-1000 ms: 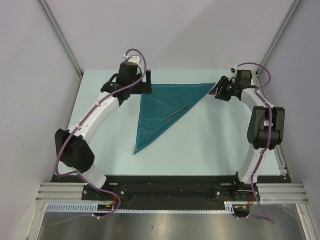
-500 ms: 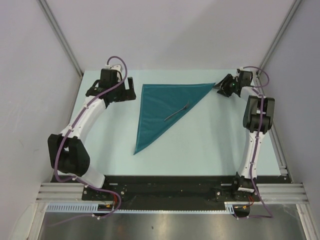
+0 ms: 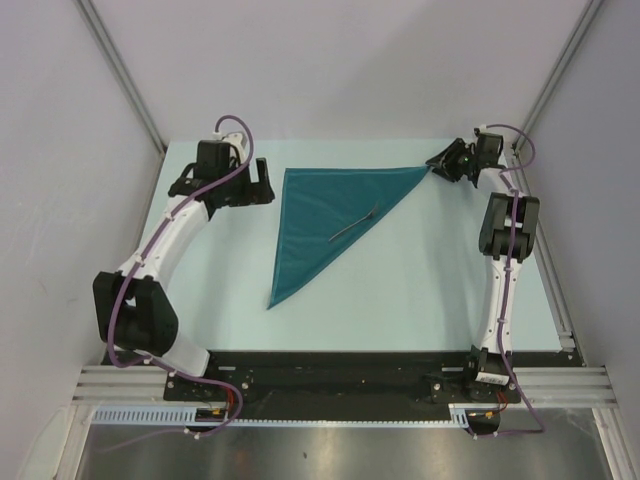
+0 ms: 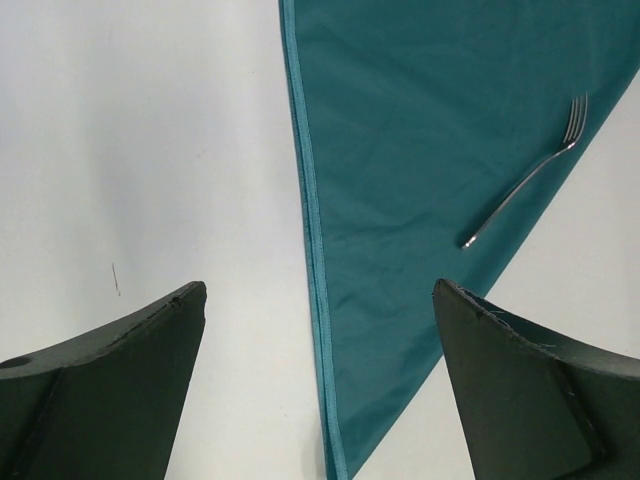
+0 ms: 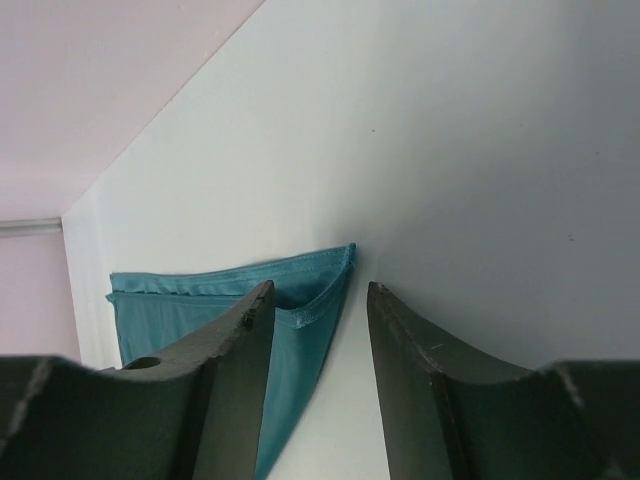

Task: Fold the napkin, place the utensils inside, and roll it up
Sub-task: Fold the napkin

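Observation:
The dark teal napkin [image 3: 320, 215] lies flat, folded into a triangle with its long point toward the near edge. A silver fork [image 3: 355, 225] rests on it near the diagonal edge. My left gripper [image 3: 260, 182] hovers open just left of the napkin's far left corner. In the left wrist view its jaws [image 4: 320, 288] stand wide over the napkin's [image 4: 420, 150] hemmed edge, with the fork [image 4: 525, 180] beyond. My right gripper [image 3: 437, 165] is at the far right corner. In the right wrist view it [image 5: 320, 287] is open, straddling the corner of the napkin [image 5: 300, 330].
The pale table [image 3: 430, 280] is bounded by an aluminium frame rail [image 3: 560, 310] on the right and grey walls at the back and sides. Both arm bases sit on the black bar [image 3: 330, 375] at the near edge.
My left gripper has drawn back to the left, off the napkin's far left corner. My right gripper has come down at the far right corner and its jaws have narrowed a little.

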Tool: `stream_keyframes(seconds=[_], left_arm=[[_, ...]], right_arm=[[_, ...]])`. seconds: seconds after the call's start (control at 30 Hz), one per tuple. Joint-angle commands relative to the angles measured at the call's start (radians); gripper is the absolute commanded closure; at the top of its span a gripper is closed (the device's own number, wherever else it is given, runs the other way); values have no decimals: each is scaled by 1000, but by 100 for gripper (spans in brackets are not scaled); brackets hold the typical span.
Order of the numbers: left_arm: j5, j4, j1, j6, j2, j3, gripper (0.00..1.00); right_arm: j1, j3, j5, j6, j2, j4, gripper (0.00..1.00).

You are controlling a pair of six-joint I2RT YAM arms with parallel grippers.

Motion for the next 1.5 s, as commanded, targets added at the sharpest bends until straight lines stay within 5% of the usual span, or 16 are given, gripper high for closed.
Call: stream_keyframes(seconds=[0.0,0.37,0.8,1.13,1.47], left_arm=[[61,27,33,-5,-2,-5,0],[78,24,52,-16,10,-9,0],[78,15,61,-17,13,-9,0],[84,5,64,-19,-10,-6,1],[125,5,64,-31,-53,-3,1]], right_arm=[[15,-25,-15,-3,22,-28,53],[36,-11,18,29,43,-27,61],[56,-108,-11,131,-8,186,100],[78,-480,-100,262,-281,691,100],[196,-626,-158,147,-490,659,100]])
